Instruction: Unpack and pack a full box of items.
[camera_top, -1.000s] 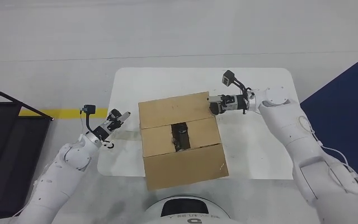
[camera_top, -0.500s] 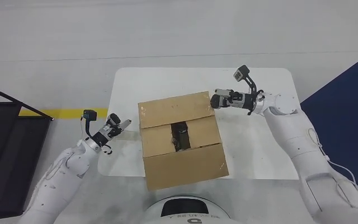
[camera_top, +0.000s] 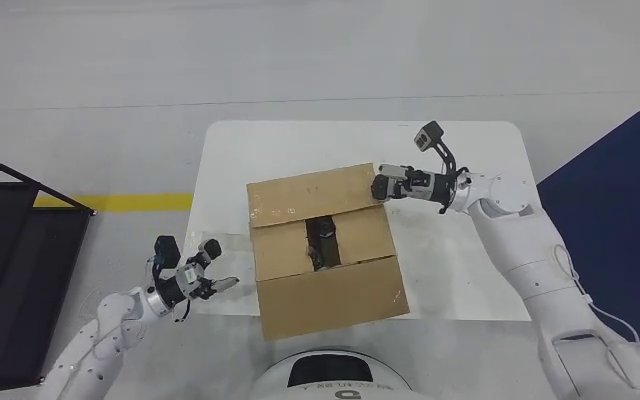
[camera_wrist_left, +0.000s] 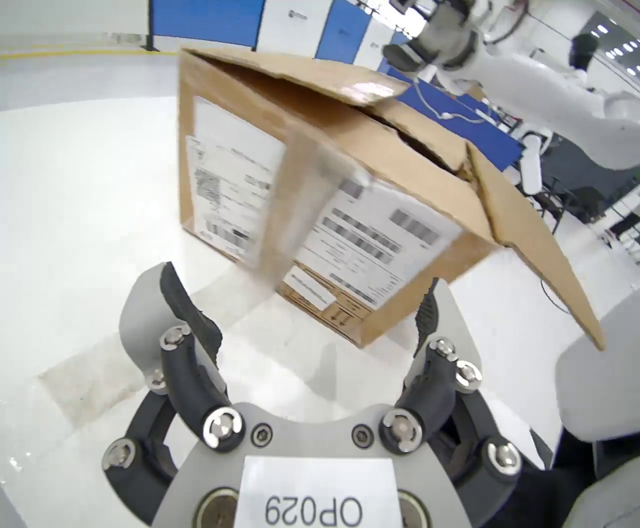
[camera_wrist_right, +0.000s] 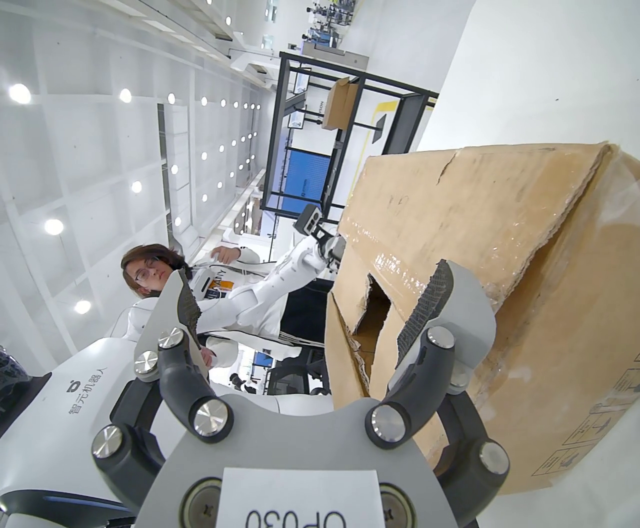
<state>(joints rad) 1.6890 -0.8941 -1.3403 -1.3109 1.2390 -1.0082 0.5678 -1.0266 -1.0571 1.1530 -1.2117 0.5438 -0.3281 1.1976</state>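
The box (camera_top: 325, 250) is sitting in the middle of the white surface (camera_top: 460, 270). Its top flaps are lying mostly shut, and a torn gap (camera_top: 322, 243) along the seam is showing something dark inside. The right end effector (camera_top: 380, 187) is hovering at the box's far right corner with its fingers spread wide, gripping nothing. The left end effector (camera_top: 222, 265) is hanging by the surface's near left edge, apart from the box, also spread wide and holding nothing.
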